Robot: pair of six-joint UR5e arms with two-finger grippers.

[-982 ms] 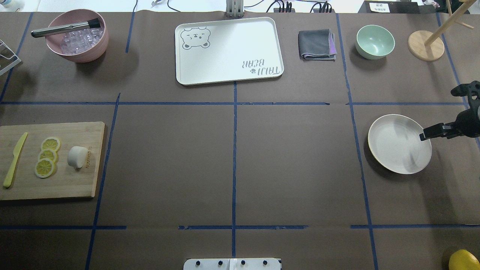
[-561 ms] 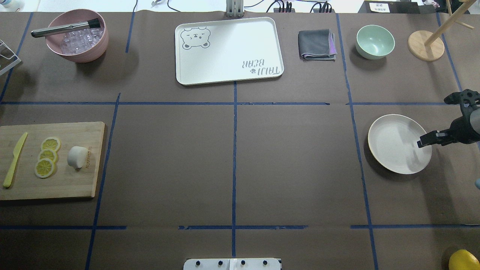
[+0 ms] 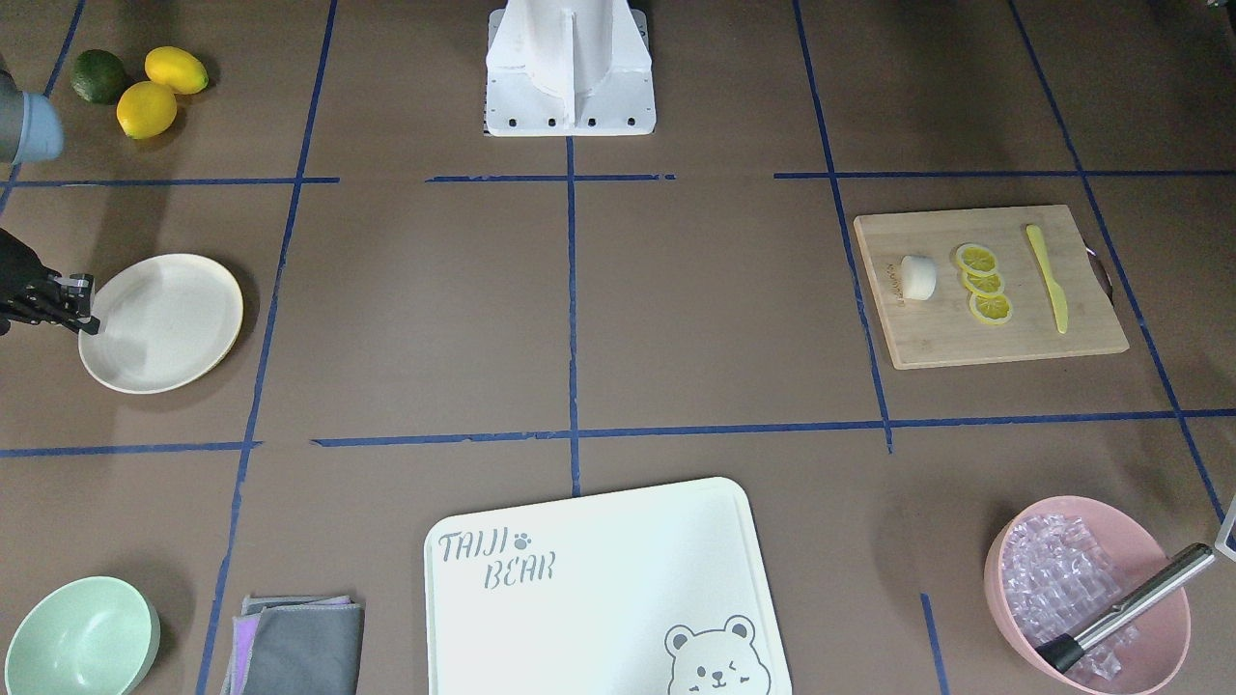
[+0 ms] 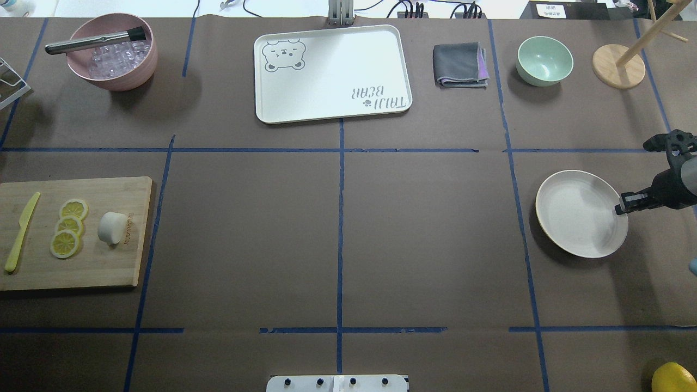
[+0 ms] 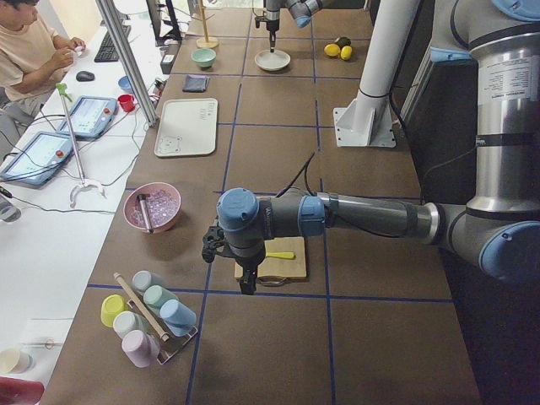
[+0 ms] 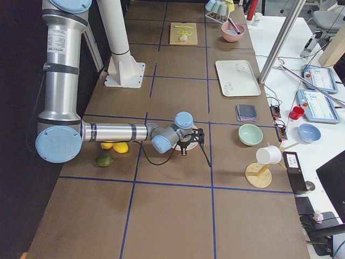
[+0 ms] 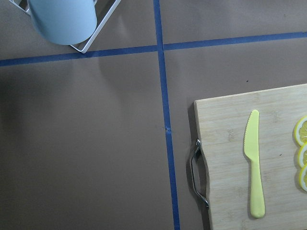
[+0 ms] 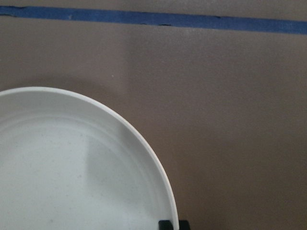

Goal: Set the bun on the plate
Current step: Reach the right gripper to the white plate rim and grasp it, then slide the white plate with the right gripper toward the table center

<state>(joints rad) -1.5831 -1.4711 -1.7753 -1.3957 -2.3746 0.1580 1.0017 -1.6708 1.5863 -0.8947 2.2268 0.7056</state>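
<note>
My right gripper has come down to the rim of the plate, and the plate has shifted a little; whether the gripper pinches the rim I can't tell from here. The bun lies untouched on the cutting board, well apart, so placing hasn't begun.

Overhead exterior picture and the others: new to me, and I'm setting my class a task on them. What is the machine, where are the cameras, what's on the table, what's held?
Two robot arms share a table, each ending in a two-finger gripper. One camera looks down from behind the robot, one faces it, one stands at each table end, one rides each wrist. The bun lies on a cutting board beside lemon slices and a knife. The right gripper is at the rim of the empty plate; whether it grips is unclear. The left gripper hangs near the board.
</note>
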